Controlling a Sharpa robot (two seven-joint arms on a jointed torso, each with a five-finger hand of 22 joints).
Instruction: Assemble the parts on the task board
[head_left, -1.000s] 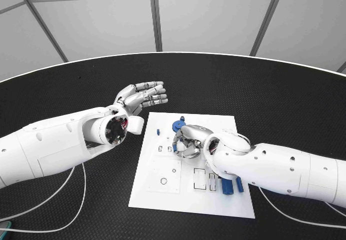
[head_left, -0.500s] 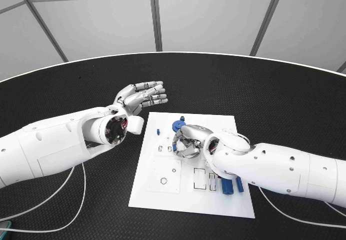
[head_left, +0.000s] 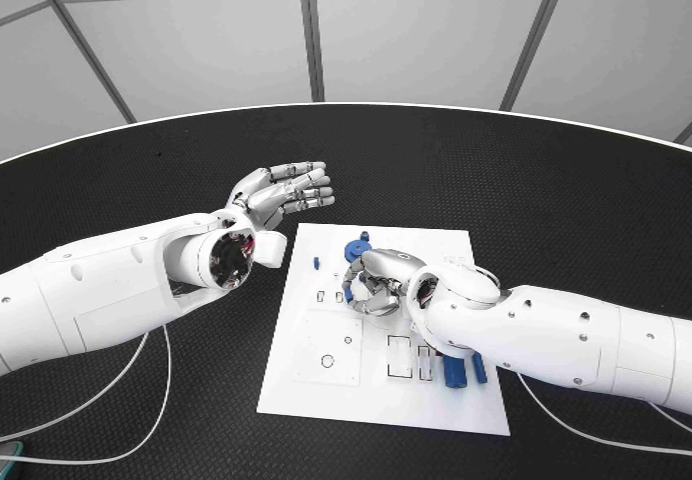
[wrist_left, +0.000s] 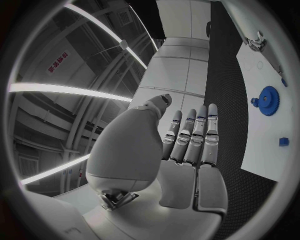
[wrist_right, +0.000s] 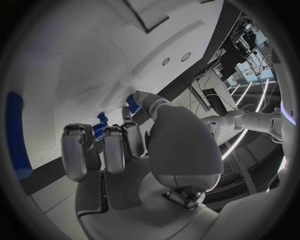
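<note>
Working over the middle of the task board, the right hand is curled down w/ its fingers bunched on a small blue part; the right wrist view shows that piece right at the fingertips, pressed toward the white plate, so I read it as pinched and being seated rather than just touched (judgement: the exact contact is partly hidden by the fingers). That low, fingers-down posture fits pushing a piece into a slot from above. Just beyond the hand sits a blue gear near the board's far edge, and a small blue peg stands to its left; two long blue bars lie by the board's right edge beside the rectangular cut-outs, prob. parked there till their turn. The left hand hangs off the board over the black surface, turned on its side, fingers together, holding nothing — kept clear so it doesn't block the right arm's work or knock loose parts. In the left wrist view the gear lies on the board well apart from that hand. Most slots look unfilled, so the assembly seems early on.
</note>
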